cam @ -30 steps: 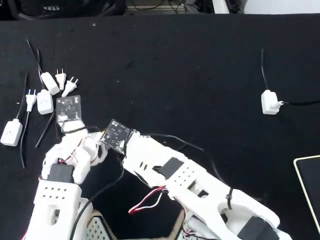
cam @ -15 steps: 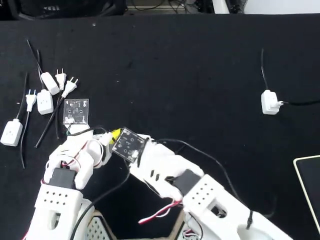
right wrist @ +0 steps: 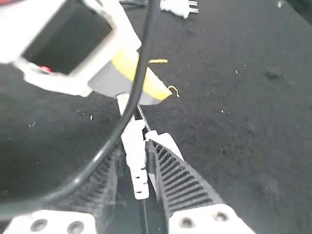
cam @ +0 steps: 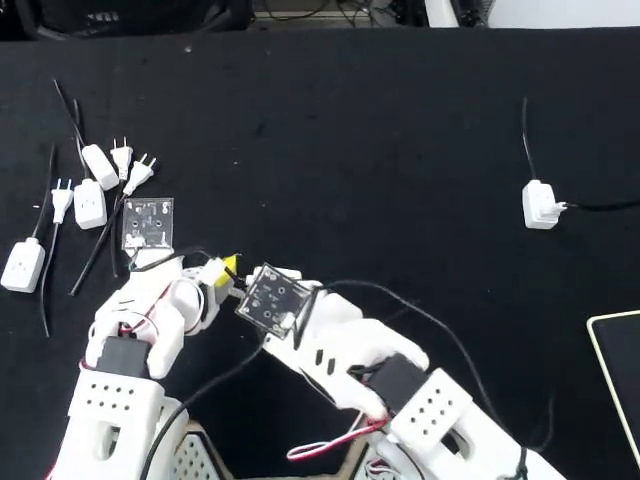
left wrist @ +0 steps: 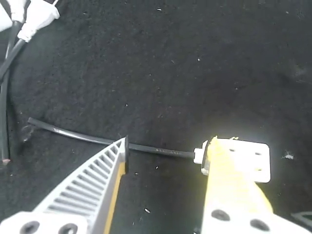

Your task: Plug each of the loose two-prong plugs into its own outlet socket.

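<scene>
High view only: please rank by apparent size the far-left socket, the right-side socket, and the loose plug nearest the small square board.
1. far-left socket and right-side socket: they look about alike, so not ranked against each other.
2. loose plug: clearly the smallest.

Counter [cam: 350, 130] left side: three loose plugs [cam: 140, 172] mixed in with three sockets [cam: 90, 205], a plugged pair [cam: 540, 205] well apart at the right, and near-left a fourth socket [left wrist: 243, 161] touching the left gripper [left wrist: 168, 146], its cable [left wrist: 87, 138] running between the jaws, just beside a fourth plug [right wrist: 136, 165] in the right gripper [right wrist: 135, 146] jaws.
</scene>
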